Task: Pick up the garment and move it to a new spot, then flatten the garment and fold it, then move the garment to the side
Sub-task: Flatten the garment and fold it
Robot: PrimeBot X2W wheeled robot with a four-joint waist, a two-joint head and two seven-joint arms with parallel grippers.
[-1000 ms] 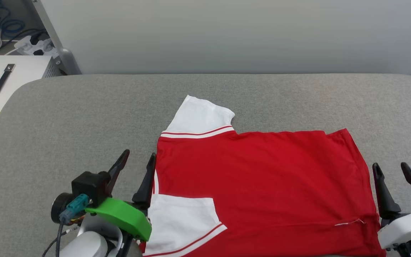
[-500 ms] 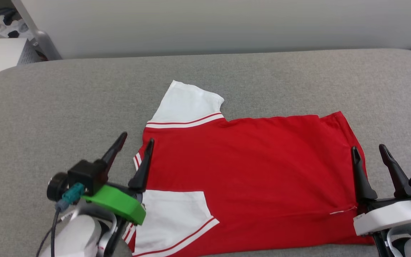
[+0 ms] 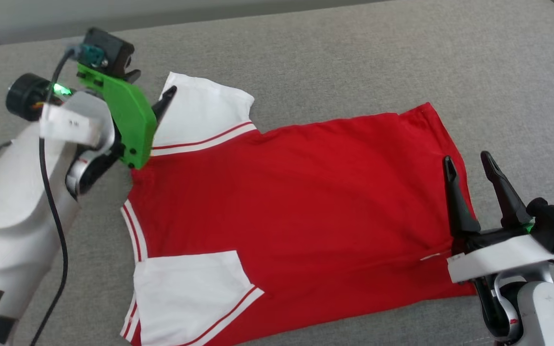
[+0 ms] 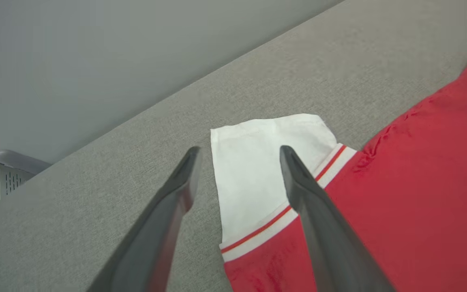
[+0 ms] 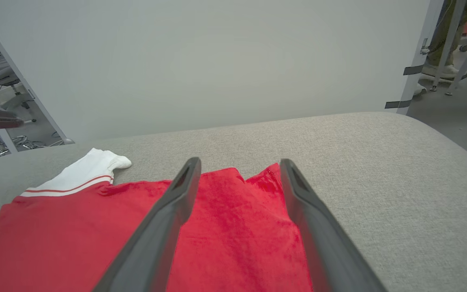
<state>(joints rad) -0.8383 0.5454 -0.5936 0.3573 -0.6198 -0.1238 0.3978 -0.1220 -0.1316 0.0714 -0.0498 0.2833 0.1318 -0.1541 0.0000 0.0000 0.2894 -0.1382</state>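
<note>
The garment [image 3: 306, 192] lies flat on the tabletop [image 3: 354, 48] — soft, light, limp jersey, I judge. My left pincer [image 4: 239, 149] stands apart over the far white sleeve [image 4: 258, 170], right pincer [image 3: 466, 156] apart at the hem [image 3: 435, 126]; grip edges there.

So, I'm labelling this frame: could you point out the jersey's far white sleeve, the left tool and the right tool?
far white sleeve [image 4: 253, 174], left wrist view, middle of the white cloth.
left tool [image 4: 239, 149], left wrist view, midway between its fingertips.
right tool [image 3: 465, 156], head view, midway between its fingertips.
</note>
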